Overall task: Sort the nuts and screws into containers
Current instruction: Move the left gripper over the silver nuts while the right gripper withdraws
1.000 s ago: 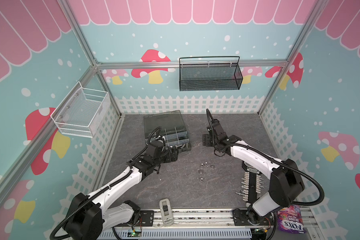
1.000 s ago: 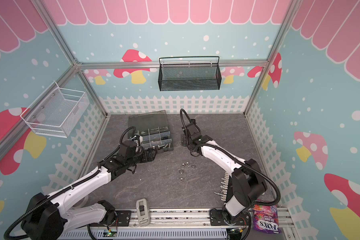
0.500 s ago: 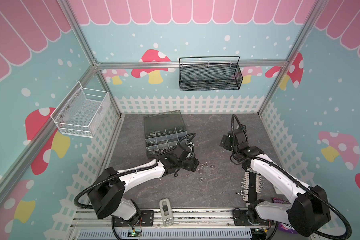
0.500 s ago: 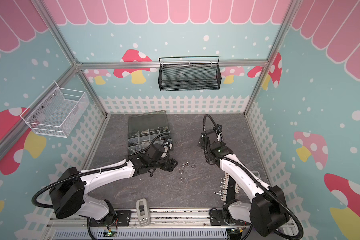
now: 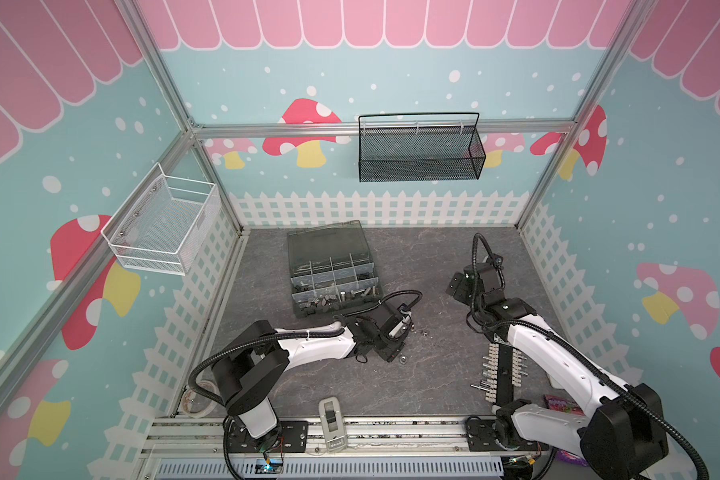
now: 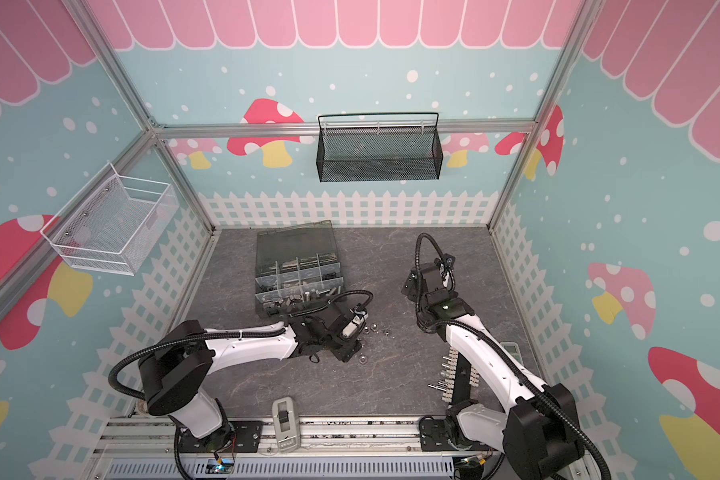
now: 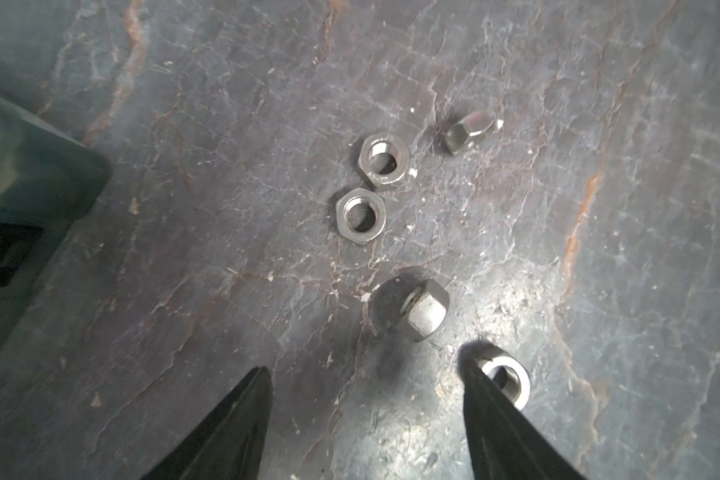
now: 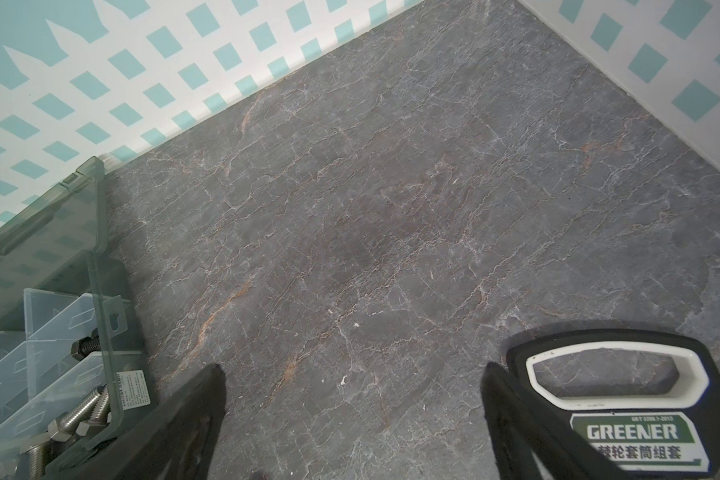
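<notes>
– Left gripper: how does it stand?
– Low over the table, about midway between the side edges and nearer the front edge than the back; its jaws are spread; only bare slate lies between them; nothing is gripped.
– And the nuts?
– Five silver ones lie loose on the table by its fingertips; the nearest, ring-shaped, sits against the outer side of one finger, partly hidden by it and outside the gap; next comes a hex nut tipped on its side; past that two lie flat, just beside each other; the farthest is a small one on its side.
– Right gripper?
– Farther back, over the right half of the table; its fingers are wide apart with bare table between them; it holds nothing; a black tool case with a white handle and a green GREENER label lies just beside one finger.
– Where are the containers?
– Toward the back edge, left of the middle; they are the compartments of the organizer box, split by pale dividers, its smoky lid swung open at the back; the silver screws lie in the near row, black ones in the row behind, at the box's right end; what the farther compartments hold is too small to tell.
– Beyond the table?
– A white wire basket hangs on the left wall; a black mesh basket hangs on the back wall.
</notes>
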### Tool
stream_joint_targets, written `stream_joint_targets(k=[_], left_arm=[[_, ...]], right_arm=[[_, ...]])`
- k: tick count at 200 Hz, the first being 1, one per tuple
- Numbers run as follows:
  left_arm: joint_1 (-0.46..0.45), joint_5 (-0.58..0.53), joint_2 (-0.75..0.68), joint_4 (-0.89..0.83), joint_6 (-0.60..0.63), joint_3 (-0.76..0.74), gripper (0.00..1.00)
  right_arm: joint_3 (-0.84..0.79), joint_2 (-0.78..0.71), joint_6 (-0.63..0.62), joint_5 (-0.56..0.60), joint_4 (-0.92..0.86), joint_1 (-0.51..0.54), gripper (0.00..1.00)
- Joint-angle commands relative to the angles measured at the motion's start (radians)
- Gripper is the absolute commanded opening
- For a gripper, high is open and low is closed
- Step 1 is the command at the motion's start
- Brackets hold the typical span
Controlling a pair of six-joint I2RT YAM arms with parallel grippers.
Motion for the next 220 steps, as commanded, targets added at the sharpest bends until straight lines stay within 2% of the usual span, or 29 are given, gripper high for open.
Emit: stream_joint_targets(k=[1, 30, 60, 121, 220], left_arm=[[-0.007, 0.043, 0.039, 0.051, 0.063, 0.028, 0.72], [-0.007, 0.057, 0.069, 0.081, 0.055, 0.033, 0.67], [-0.007, 0.063, 0.092, 0.09, 0.053, 0.042, 0.66], [-0.006, 0.076, 0.13, 0.099, 0.047, 0.059, 0.51], [-0.007, 0.119, 0.17, 0.102, 0.027, 0.071, 0.39]], right_arm=[[-0.008, 0.004, 0.025, -0.011, -0.001, -0.009, 0.97], [-0.007, 0.006, 0.024, -0.013, -0.001, -0.012, 0.97], [-0.007, 0.013, 0.022, -0.018, 0.0, -0.013, 0.97], [-0.006, 0.031, 0.021, -0.032, 0.004, -0.014, 0.97], [-0.003, 0.039, 0.019, -0.043, 0.009, -0.016, 0.97]])
